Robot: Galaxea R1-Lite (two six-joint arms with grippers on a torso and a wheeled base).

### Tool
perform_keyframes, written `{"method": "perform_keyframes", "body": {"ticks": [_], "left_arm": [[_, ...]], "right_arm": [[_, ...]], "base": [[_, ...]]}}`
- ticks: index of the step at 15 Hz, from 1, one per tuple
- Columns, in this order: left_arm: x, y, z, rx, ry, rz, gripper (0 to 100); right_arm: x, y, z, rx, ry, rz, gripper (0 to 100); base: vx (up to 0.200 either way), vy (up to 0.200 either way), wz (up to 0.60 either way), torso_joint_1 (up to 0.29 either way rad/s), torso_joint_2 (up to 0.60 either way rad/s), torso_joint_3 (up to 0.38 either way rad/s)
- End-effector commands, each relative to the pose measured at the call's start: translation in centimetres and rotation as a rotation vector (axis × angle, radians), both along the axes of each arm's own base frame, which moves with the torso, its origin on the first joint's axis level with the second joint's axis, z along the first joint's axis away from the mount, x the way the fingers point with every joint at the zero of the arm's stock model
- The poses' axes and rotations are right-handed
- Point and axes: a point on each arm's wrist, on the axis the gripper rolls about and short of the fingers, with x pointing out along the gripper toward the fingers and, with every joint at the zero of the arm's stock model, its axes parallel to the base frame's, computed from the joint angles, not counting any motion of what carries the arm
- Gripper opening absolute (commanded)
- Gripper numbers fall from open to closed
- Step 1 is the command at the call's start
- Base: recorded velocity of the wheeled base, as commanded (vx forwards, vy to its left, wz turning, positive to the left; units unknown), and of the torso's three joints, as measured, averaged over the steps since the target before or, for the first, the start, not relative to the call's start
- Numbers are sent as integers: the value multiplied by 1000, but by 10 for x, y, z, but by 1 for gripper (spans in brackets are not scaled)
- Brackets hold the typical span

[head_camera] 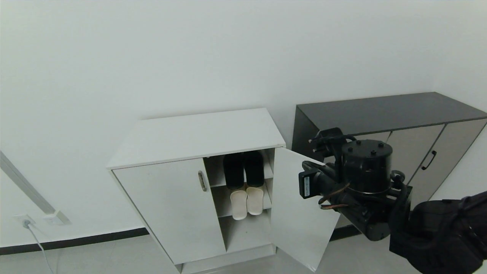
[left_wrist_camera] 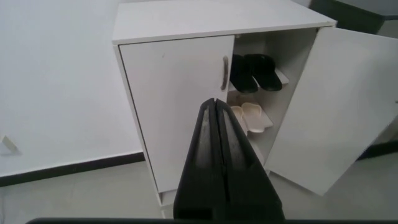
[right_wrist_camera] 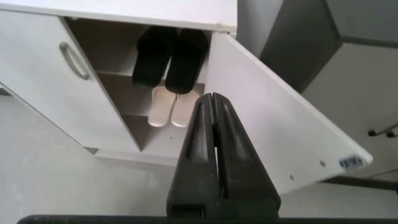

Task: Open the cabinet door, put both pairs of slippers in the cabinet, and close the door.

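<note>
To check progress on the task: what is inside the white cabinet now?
I see black slippers above and white slippers right below them. The part behind the shut door is hidden.

white wall (head_camera: 152, 57) meets pale floor (head_camera: 95, 260) along a black baseboard (head_camera: 76, 240), a dark-topped sideboard (head_camera: 380, 110) stands against it at right, a socket (head_camera: 23, 220) sits low at left.

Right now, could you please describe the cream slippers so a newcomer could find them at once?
Find the white cabinet against the wall, its right door open. Inside, the cream slippers sit one shelf below the black slippers, the only pale pair.
</note>
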Motion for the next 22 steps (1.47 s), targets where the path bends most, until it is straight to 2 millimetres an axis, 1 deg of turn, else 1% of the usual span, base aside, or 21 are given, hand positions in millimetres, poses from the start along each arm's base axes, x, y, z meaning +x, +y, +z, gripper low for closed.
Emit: {"method": "perform_keyframes", "body": {"ticks": [1,2,3,6,9,13,17,19,22], "left_arm": [[0,0,0,0,0,0,0],[0,0,0,0,0,-1,0],[0,0,0,0,0,-1,0],[0,0,0,0,0,-1,0],[0,0,0,0,0,-1,0],[0,0,0,0,0,0,0],[0,0,0,-1,0,0,0],[0,0,0,0,0,0,0],[0,0,0,-1,0,0,0]], "right_arm": [[28,-8,-4,14,-8,-44,0],[38,-12,-3,18,-11,-67,0],[56,-19,-4,21,-11,-96,0],[95,-42,-16,12,56,-174,0],[122,-65,-27,31,104,-223,0],[137,-78,-38,38,144,-235,0],[148,-84,-50,37,172,-251,0],[151,-85,-56,31,184,-256,0],[151,-85,-57,29,187,-255,0]], "base": [[0,0,0,0,0,0],[0,0,0,0,0,0],[0,0,0,0,0,0],[0,0,0,0,0,0],[0,0,0,0,0,0],[0,0,0,0,0,0],[0,0,0,0,0,0],[0,0,0,0,0,0],[0,0,0,0,0,0]]}}
